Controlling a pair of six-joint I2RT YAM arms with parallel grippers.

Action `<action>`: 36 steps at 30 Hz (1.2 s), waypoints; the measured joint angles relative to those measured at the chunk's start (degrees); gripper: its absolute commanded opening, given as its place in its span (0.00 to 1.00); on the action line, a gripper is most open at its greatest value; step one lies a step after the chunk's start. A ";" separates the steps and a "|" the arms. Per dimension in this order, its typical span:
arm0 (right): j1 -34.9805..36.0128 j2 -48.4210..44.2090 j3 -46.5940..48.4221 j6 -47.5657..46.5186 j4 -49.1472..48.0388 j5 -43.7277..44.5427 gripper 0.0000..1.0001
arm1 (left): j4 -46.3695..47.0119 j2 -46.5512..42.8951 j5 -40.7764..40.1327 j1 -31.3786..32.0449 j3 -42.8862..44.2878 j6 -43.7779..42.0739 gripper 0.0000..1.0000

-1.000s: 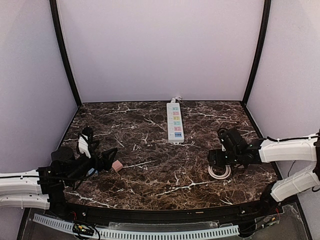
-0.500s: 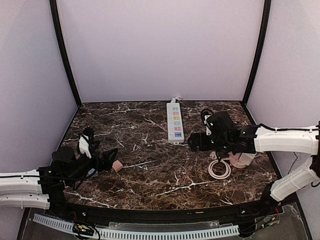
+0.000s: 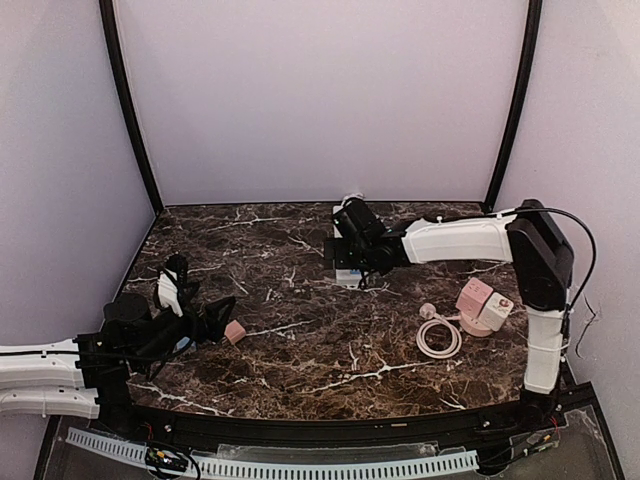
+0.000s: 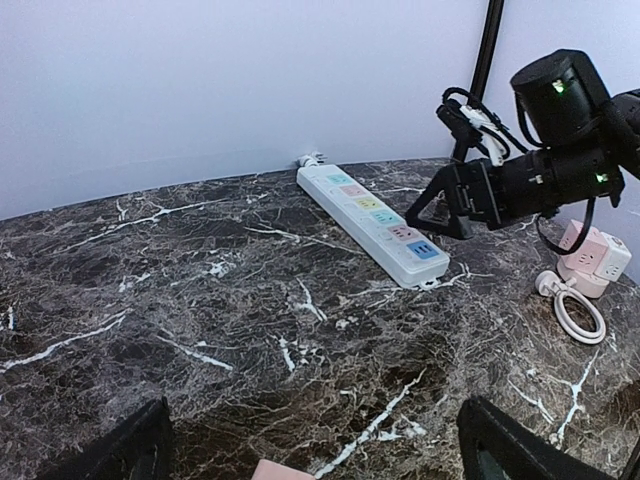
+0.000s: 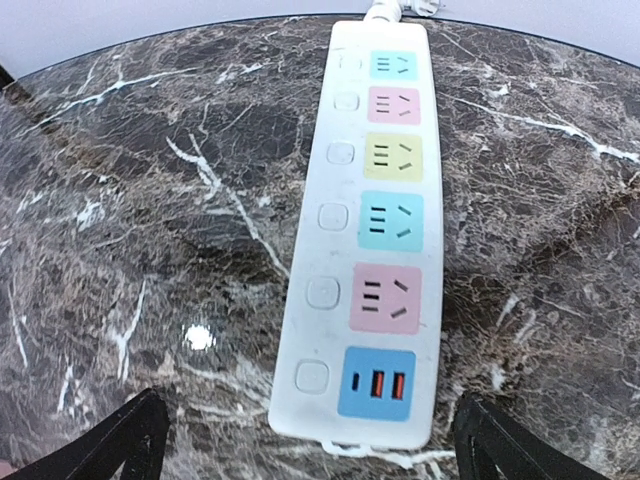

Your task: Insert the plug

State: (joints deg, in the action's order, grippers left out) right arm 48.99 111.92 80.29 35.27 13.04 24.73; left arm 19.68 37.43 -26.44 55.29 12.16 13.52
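The power strip [image 5: 372,232] lies at the back of the surface [image 3: 300,365]. The right end effector [image 3: 346,264] hangs released above its near end. The left end effector [image 4: 312,452] is released (nothing inside). The plug [image 3: 428,311] lies far right, well apart.

Even, soft overhead light; small glare spot on marble table [image 5: 200,337]; wrist views sharp, edges slightly bowed.

White power strip [image 5: 362,240], pastel sockets

White power strip [image 4: 372,222] on marble table [image 4: 200,300], right arm [image 4: 560,110] above its near end
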 measured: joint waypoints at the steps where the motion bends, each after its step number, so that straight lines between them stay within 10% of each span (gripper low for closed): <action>1: 0.02 2.27 2.67 0.59 0.94 0.70 0.99 | 0.00 -0.02 0.00 0.00 0.00 0.00 1.00; 27: -2.82 18.99 18.34 3.50 11.58 4.96 0.98 | -0.02 -1.05 0.02 0.00 0.00 0.02 1.00; 36: -3.04 20.46 18.80 2.14 11.43 4.48 0.60 | -0.04 -1.16 0.02 0.00 0.00 0.02 1.00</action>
State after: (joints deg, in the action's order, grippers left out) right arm 45.95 132.38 99.09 37.41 24.47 29.21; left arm 19.64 36.27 -26.41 55.29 12.16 13.54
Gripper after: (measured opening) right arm 0.765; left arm 0.996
